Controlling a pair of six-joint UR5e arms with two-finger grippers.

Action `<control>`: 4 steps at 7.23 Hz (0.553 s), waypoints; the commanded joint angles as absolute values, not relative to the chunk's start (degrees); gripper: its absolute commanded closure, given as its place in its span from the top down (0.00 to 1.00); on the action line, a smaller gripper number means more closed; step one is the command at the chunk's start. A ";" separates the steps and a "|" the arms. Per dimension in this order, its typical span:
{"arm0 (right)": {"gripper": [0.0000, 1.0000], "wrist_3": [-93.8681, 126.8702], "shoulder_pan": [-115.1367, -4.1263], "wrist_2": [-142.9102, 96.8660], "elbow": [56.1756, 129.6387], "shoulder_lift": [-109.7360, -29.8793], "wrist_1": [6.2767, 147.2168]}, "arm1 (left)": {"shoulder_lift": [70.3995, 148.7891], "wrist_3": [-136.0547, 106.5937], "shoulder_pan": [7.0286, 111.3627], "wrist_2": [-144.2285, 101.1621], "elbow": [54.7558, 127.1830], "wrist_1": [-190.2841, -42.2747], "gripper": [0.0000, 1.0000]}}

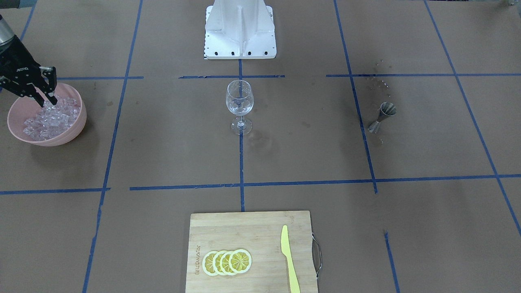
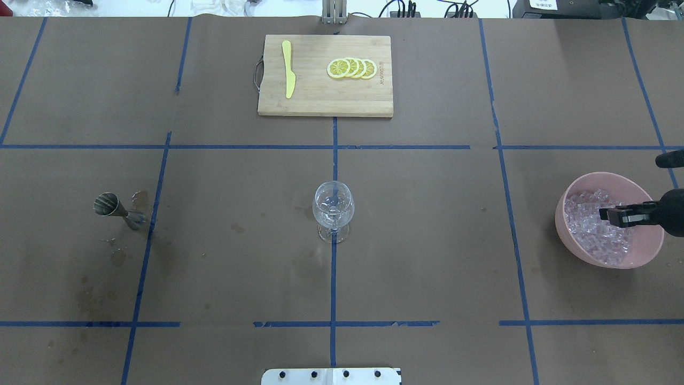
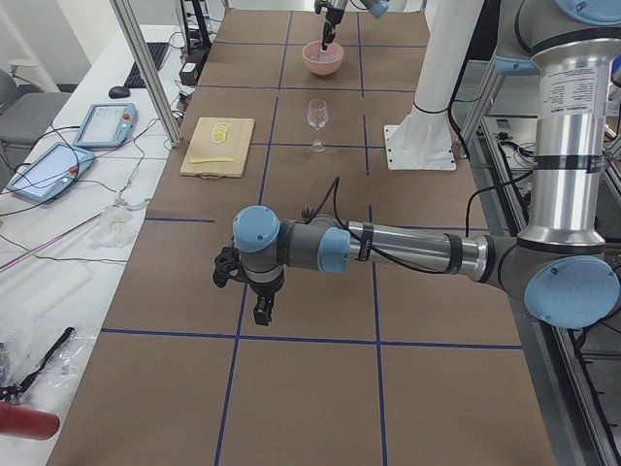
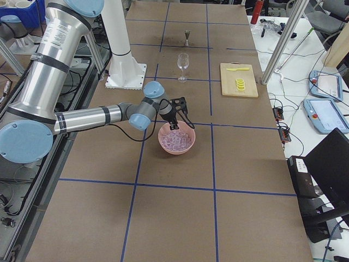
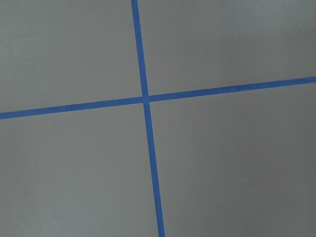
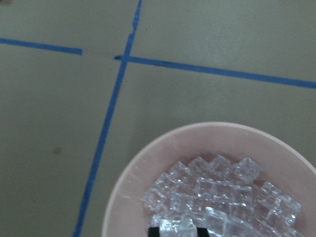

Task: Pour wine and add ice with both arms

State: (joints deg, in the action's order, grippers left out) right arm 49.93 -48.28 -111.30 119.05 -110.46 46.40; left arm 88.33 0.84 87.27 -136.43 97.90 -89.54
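Right hand [image 1: 47, 99] is just above the bowl [image 1: 79, 118] at the desk's [image 1: 163, 142] right end, seemingly clamped on one chunk of the ice [image 1: 44, 120] heaped there. Left hand [image 3: 257, 301] hangs over bare desk, can't tell if apart or together. Ice likely light, hard and slick, so pinch flat opposite faces mid-chunk; the glass [image 1: 239, 97] mid-desk looks fragile.

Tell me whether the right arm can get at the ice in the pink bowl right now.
Likely yes. The right gripper hangs over the open pink bowl, its fingers raised above the ice, and nothing stands between them.
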 commanded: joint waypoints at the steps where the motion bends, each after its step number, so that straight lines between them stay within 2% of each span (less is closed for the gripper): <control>1: 0.00 50.01 -52.46 -116.80 127.13 -100.53 62.99 | 88.33 0.70 87.28 -136.41 98.35 -89.39 1.00; 2: 0.00 50.01 -52.21 -116.81 130.05 -91.15 76.68 | 88.33 0.70 87.28 -136.41 98.35 -89.38 1.00; 4: 0.00 52.37 -48.10 -115.15 130.96 -67.62 104.90 | 88.33 0.79 87.28 -136.41 98.61 -89.38 1.00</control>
